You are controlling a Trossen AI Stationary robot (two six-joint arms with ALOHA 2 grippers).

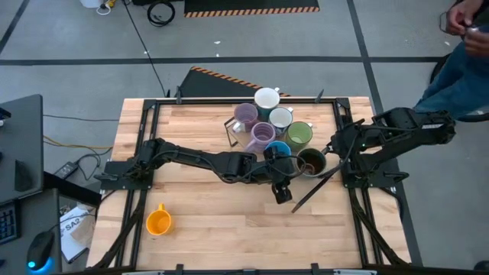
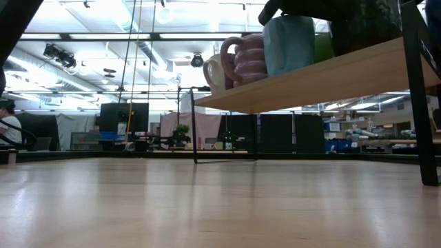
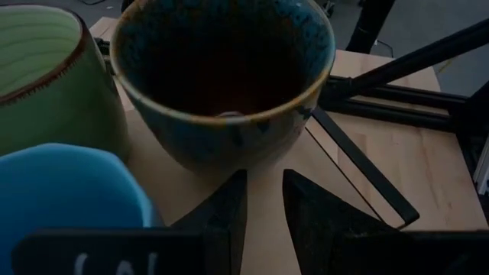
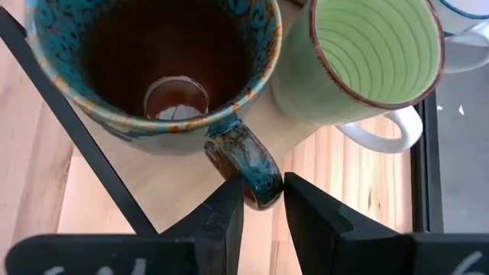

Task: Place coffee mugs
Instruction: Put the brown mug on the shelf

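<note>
A raised wooden shelf (image 1: 252, 147) on thin black legs carries several mugs: two white (image 1: 267, 98), two lavender (image 1: 262, 135), a green one (image 1: 299, 135), a blue one (image 1: 276, 149) and a dark brown one with a speckled teal rim (image 1: 311, 161). An orange mug (image 1: 158, 221) stands on the table near its near left corner. My right gripper (image 4: 263, 187) reaches in from the right and is shut on the dark mug (image 4: 160, 69). My left gripper (image 3: 265, 179) comes from the left, fingers a narrow gap apart, pointing at the dark mug's wall (image 3: 229, 145) just short of it. My right gripper pinches the dark mug's handle (image 4: 256, 177) between its two fingers (image 4: 228, 206), at the outer bend of the loop. It comes steeply down from the table's right. The mug stands upright with its base on the shelf, beside the green mug (image 4: 367, 53).
Black rack legs and a slanted brace (image 1: 317, 187) stand around both grippers. The blue mug (image 3: 69, 191) and green mug (image 3: 46, 84) crowd my left gripper's side. The shelf stands high above the table in the low view (image 2: 310, 83). A person sits beyond the far right corner (image 1: 466, 46).
</note>
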